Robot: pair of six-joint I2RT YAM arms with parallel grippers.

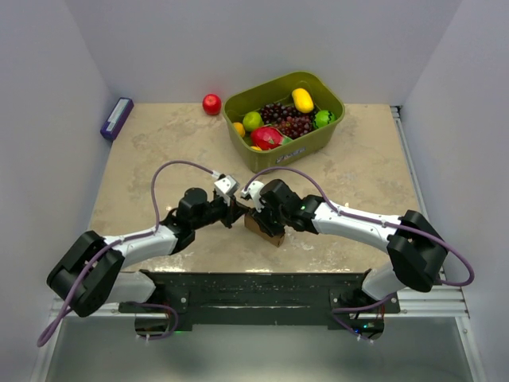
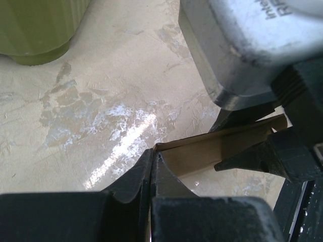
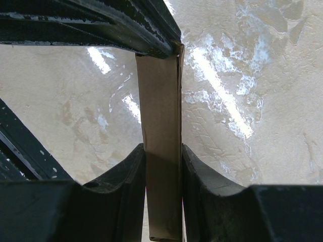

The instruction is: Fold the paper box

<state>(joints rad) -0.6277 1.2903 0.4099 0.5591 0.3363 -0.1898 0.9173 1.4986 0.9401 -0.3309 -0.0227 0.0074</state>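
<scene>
Jaws of our left gripper [image 2: 153,154] are pinching tight on one thin edge of the paper box [image 3: 160,101], while the jaws of our right gripper [image 3: 164,151] are squeezing the brown cardboard from both sides, so each of us is gripping it. In the right wrist view the box is showing as a narrow, flattened strip running away from our fingers toward the left gripper's black fingertip at its far end. From above, the box is sitting between the two grippers, which are meeting tip to tip over the near middle of the table [image 1: 358,175], just ahead of our bases; we cannot tell whether its lower corner is touching the surface. Farther back, a green bin [image 1: 322,135] is holding fruit [image 1: 286,119]. To its left a red apple [image 1: 211,104] is lying on the table beside it, and a purple box [image 1: 117,118] is lying well apart at the far left edge.
</scene>
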